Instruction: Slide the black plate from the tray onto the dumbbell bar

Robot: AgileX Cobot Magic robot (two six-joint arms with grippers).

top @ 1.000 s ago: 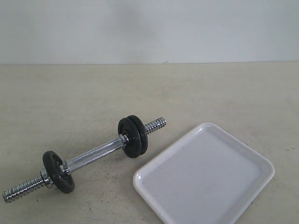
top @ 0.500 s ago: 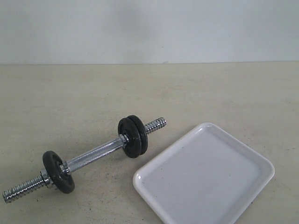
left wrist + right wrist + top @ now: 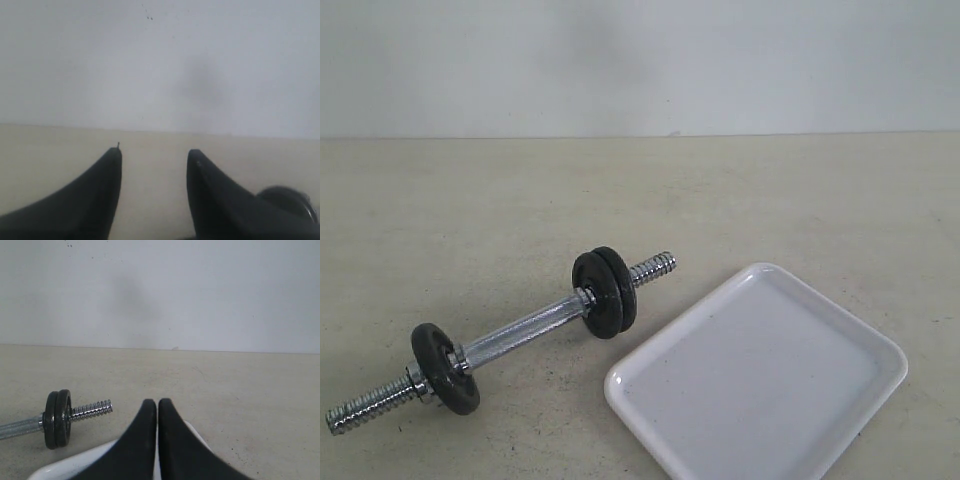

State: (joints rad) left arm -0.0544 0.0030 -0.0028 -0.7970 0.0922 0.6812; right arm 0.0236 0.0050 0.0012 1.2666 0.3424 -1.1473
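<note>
The left gripper (image 3: 155,152) stands partly open: its two black fingers (image 3: 102,187) are set apart with only bare surface showing in the gap, holding and touching nothing. The right gripper (image 3: 156,401) is closed, finger against finger with nothing between them, and it hangs well above the table. Both claws are seen only from their own wrist cameras.

Beyond the right claw lies the dumbbell bar (image 3: 520,335), chrome and flat on the table (image 3: 770,200), running at a slant. The black plate (image 3: 620,285) is on the bar, pressed against a second like disc (image 3: 592,290), with the threaded end (image 3: 653,268) sticking out past the pair – the end nearer the tray. A third disc (image 3: 445,368) sits on the bar's other end. The tray, glossy white, rests on the table just beside the pair, not touching it.

The table is pale beige, scuffed and speckled; behind it rises a plain whitish wall (image 3: 640,60).

The tray's near corner is cut off by the edge of the exterior view. In the left wrist view a dark rounded shape (image 3: 287,197) shows behind one finger – possibly a disc, but too blurred to say.
</note>
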